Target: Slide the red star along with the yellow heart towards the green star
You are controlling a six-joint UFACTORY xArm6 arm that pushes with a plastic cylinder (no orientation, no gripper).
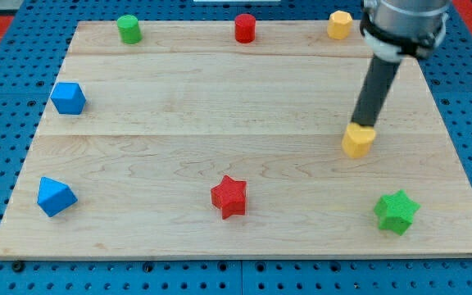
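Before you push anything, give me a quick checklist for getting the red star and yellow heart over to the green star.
1. My tip located: ok, at the top edge of the yellow heart.
2. Tip touching the heart: cannot tell.
3. Red star near the heart: not ok, far toward the view's left.
4. Green star reachable: ok, below the heart, toward the view's right.
5. Path from red star to green star free of blocks: ok.
6. Heart's shape confirmed: cannot tell.

1. Red star [229, 197]: flat on board, bottom centre, alone.
2. Yellow heart [358, 140]: right side, above & left of green star, well apart from red star.
3. Green star [397, 211]: bottom-right corner area.
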